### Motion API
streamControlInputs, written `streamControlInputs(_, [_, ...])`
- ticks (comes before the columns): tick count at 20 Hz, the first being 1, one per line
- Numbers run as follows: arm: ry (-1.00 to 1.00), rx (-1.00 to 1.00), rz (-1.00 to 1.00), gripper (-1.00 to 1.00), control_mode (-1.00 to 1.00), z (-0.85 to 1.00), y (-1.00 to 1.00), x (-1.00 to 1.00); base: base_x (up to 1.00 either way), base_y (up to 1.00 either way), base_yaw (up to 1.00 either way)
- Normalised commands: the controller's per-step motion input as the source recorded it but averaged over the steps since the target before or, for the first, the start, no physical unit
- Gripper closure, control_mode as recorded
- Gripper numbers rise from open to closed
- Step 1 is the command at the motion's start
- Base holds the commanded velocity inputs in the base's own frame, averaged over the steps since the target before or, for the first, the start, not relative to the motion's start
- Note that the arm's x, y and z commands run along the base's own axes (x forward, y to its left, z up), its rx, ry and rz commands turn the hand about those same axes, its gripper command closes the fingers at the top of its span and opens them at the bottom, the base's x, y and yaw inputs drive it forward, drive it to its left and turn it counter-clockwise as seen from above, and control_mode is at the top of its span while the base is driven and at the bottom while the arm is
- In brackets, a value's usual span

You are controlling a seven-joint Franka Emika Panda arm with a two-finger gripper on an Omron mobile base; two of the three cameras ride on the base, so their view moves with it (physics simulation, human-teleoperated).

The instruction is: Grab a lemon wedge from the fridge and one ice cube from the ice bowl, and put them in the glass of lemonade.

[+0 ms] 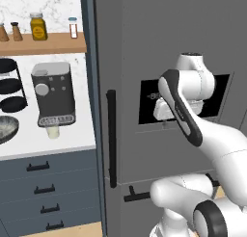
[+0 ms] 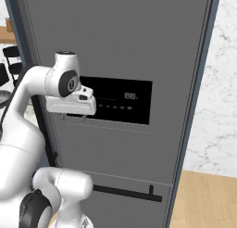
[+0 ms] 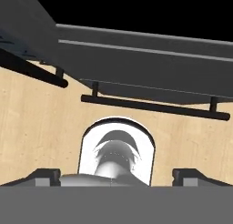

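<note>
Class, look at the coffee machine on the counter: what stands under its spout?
A small pale cup or glass stands under the coffee machine. Its contents cannot be made out, and its top is covered by the machine's front.

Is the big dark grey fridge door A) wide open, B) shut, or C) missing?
B, shut: the tall dark grey fridge shows flat closed doors, its long black bar handle sits flush, and no shelves show.

Fridge right, counter left.
The coffee machine [image 1: 53, 94] stands on the counter [image 1: 43, 142], left of the closed fridge [image 1: 144, 43]; the glass of lemonade [image 1: 53, 131] sits before it.
</note>
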Motion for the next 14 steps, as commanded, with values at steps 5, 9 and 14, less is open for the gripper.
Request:
streamControlInputs(5, [0.00, 0.00, -0.09, -1.00, -1.00, -0.43, 0.55, 0.01, 0.00, 0.00, 0.00])
streamControlInputs(9, [0.00, 0.00, -0.09, -1.00, -1.00, -0.32, 0.83, -0.02, 0.00, 0.00, 0.00])
streamControlInputs(14, [0.00, 0.00, 0.00, -1.00, 1.00, 0.00, 0.00, 0.00, 0.00, 0.90, -0.08])
